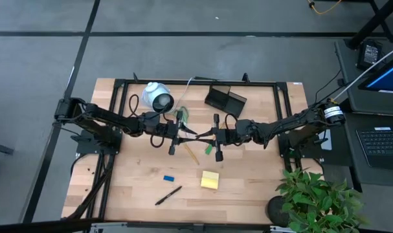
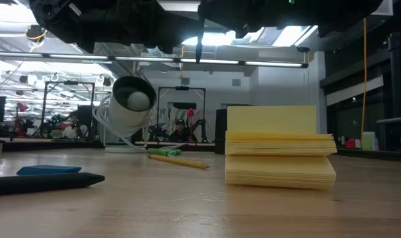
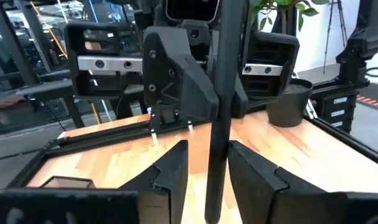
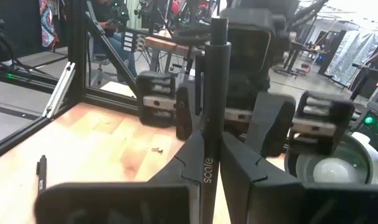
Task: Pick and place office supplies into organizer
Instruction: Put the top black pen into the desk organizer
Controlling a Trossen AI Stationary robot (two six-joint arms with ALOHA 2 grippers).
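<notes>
A black pen [image 4: 212, 93] stands upright in mid-air over the table's middle, with my right gripper [image 4: 207, 149] shut on it. My left gripper [image 3: 207, 152] faces it from the left, open, a finger on each side of the pen's lower end [image 3: 213, 193]. In the high view both grippers [image 1: 188, 132] [image 1: 205, 134] meet at the centre. The black organizer [image 1: 225, 99] sits at the far side. A second black pen [image 1: 168, 195], a blue eraser [image 1: 168, 177], a yellow sticky pad [image 1: 210, 180] and a pencil [image 1: 191, 154] lie on the wood. My right gripper pinches the pen's barrel [image 4: 207, 177] between its two fingers, at the printed lettering. The fingers come level from the table's right side and lie across the pen. The pen stands upright, its upper end [image 4: 218, 25] above the fingers, lifted clear of the table.
A white round device [image 1: 158, 97] with a cable stands at the far left, with green-handled items [image 1: 182, 115] beside it. A potted plant [image 1: 319, 200] is at the near right corner. Bare wood lies along the near left.
</notes>
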